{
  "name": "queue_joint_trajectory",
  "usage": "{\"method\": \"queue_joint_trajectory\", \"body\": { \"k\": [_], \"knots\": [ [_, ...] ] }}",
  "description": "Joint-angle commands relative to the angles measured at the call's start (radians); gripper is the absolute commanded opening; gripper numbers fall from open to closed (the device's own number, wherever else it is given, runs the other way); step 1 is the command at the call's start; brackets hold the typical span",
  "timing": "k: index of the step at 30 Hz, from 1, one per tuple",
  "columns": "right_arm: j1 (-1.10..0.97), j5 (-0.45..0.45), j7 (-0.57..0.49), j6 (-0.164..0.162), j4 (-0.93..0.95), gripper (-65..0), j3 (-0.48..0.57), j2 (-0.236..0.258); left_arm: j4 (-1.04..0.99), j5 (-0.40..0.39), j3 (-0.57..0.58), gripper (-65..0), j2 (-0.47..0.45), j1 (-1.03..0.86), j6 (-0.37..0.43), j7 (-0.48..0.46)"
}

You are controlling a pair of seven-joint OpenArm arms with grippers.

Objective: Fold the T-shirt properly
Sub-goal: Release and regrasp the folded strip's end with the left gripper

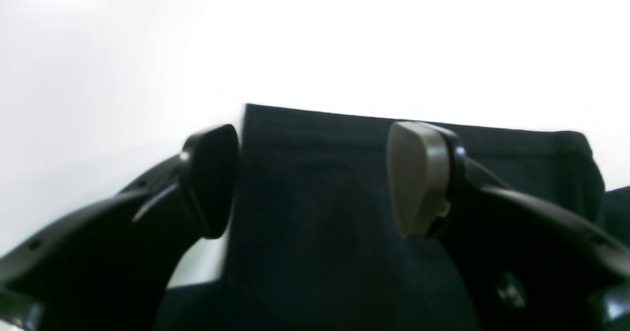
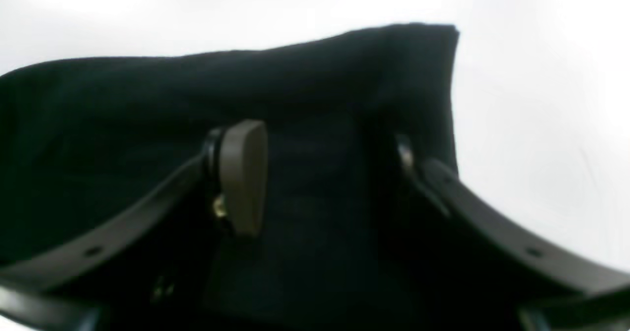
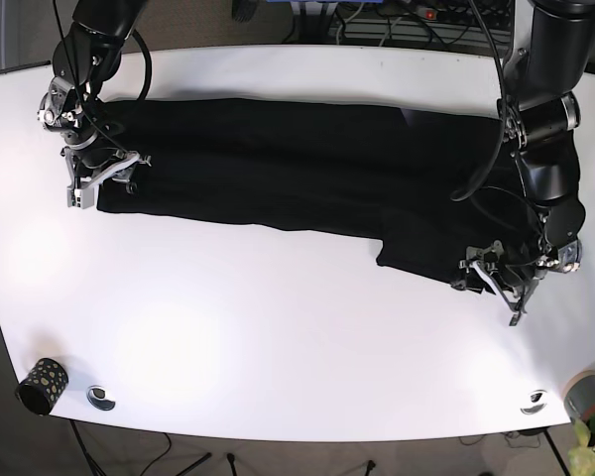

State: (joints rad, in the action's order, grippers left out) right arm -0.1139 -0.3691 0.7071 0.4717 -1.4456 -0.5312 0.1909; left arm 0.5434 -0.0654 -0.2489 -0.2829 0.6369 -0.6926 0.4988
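One black T-shirt (image 3: 278,174) lies across the white table (image 3: 278,337) as a long band, so a lengthwise fold looks done; the crosswise folds appear left to do. Two pincers are at work. The right gripper (image 3: 104,177) hangs spread over the band's end, cloth between its fingers and beyond them. The left gripper (image 3: 491,273) is spread too, the cloth's corner between and beneath its pads (image 1: 418,178).

bright overhead light; table (image 3: 278,327) blown out white; 2 wrist views soft, blurred.
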Motion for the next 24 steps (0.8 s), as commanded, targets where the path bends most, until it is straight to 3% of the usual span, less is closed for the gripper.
{"method": "queue_joint_trajectory", "body": {
  "k": [1,8,11,13,16,24],
  "knots": [
    [0.003,0.006,0.023,0.005,-0.01,-33.0,-0.004,-0.003,-0.001,-0.018,0.007,-20.8,-0.008,0.036,0.0,-0.024],
    [0.004,0.003,0.019,0.005,-0.01,-33.0,-0.007,-0.003,-0.039,-0.012,0.053,-22.4,-0.011,0.033,0.001,-0.021],
    [0.006,0.008,0.019,0.005,-0.01,-33.0,-0.007,-0.005,-0.044,-0.014,0.075,-33.3,-0.011,0.033,0.001,-0.021],
    [0.006,0.006,0.019,0.005,-0.01,-33.0,-0.007,-0.006,-0.044,-0.014,0.073,-47.6,-0.011,0.033,0.003,-0.022],
    [0.007,0.008,0.018,0.003,-0.01,-33.0,-0.007,-0.006,-0.039,-0.015,0.073,-63.7,-0.011,0.033,0.003,-0.025],
    [0.007,0.006,0.018,0.003,-0.01,-33.0,-0.004,-0.008,0.119,-0.021,0.07,-65.0,-0.005,0.03,-0.003,-0.018]
  ]
}}
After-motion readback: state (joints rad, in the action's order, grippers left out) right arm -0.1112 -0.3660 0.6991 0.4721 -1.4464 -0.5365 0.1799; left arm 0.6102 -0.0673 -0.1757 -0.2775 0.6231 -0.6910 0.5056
